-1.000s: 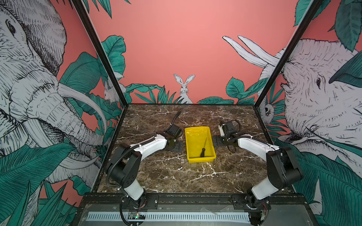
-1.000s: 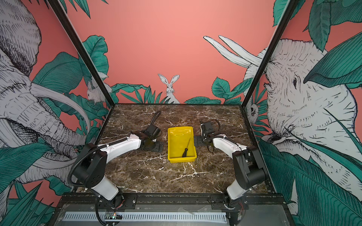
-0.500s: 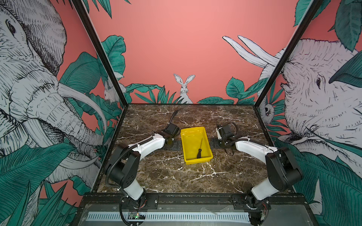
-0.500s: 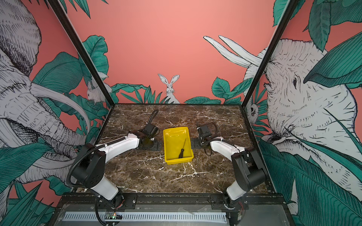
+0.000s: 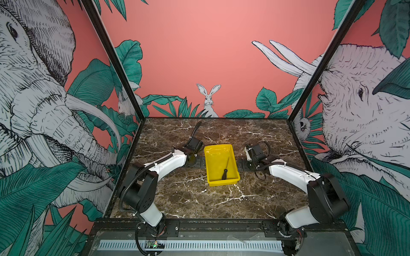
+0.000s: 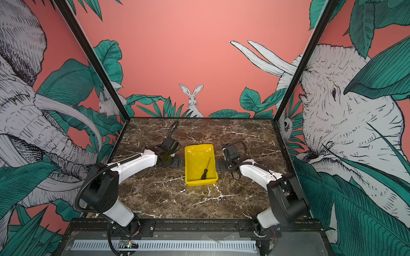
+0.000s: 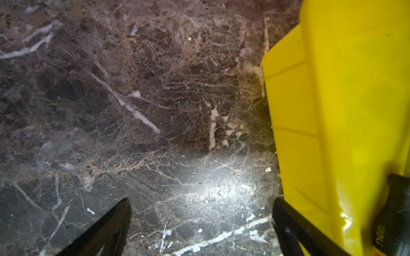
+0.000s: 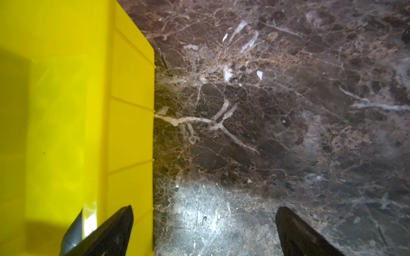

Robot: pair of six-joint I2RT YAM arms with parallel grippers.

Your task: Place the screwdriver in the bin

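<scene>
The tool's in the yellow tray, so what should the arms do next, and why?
Probably just pull both arms back: the screwdriver already lies inside the bin, and the left end effector and right end effector stand open, holding nothing.

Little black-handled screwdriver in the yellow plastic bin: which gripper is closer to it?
Right. The slim black-handled screwdriver lies toward the right wall of the yellow plastic bin, with the right gripper just outside it. The left gripper sits outside the opposite wall, farther off.
</scene>
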